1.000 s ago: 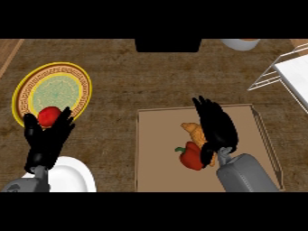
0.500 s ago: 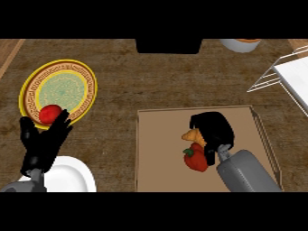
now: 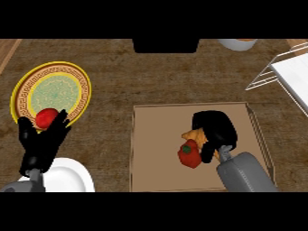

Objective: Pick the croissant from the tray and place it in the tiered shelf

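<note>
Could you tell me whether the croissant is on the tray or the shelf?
On the tray: the croissant lies under the curled right hand, beside the red pepper.

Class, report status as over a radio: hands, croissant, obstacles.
Right hand curled round croissant, on tray. Left hand open, resting lower left. Red pepper beside croissant.

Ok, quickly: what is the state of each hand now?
Left hand: open, holding nothing.
Right hand: fingers curled round the croissant on the tray.
</note>
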You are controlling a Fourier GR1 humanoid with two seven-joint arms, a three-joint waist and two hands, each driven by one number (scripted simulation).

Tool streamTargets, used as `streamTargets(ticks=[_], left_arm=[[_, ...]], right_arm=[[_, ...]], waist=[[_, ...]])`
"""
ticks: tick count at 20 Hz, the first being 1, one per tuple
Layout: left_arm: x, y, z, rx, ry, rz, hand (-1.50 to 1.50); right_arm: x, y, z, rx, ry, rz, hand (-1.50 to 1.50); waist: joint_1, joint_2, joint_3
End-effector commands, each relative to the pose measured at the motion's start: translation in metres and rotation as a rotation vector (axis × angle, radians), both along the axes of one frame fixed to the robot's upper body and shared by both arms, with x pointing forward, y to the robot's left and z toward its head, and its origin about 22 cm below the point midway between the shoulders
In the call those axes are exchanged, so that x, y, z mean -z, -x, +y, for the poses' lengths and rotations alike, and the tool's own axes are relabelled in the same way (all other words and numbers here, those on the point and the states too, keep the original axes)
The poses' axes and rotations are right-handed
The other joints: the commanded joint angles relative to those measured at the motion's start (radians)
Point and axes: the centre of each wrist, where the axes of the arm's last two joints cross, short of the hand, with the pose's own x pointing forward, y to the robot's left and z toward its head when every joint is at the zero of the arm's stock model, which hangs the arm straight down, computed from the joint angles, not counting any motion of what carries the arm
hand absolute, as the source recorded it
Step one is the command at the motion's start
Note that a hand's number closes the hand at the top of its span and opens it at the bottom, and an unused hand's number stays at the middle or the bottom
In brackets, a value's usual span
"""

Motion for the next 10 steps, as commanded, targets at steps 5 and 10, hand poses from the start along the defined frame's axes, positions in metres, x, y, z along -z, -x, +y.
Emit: streamTargets(ticks=[5,10], left_arm=[[0.005,0.008,0.009,-0.031,-0.009,0.017,0.0],[0.005,0.003,-0.002,0.023,-0.01,0.001,0.0]], right_arm=[[-0.024,-0.032,-0.061,0.959,-0.284,-0.062,1.5],[-0.096,-0.068,-0.019,1.125,-0.288,-0.384,1.5]], waist=[[-0.015,0.014,0.014],[0.027,0.013,0.011]])
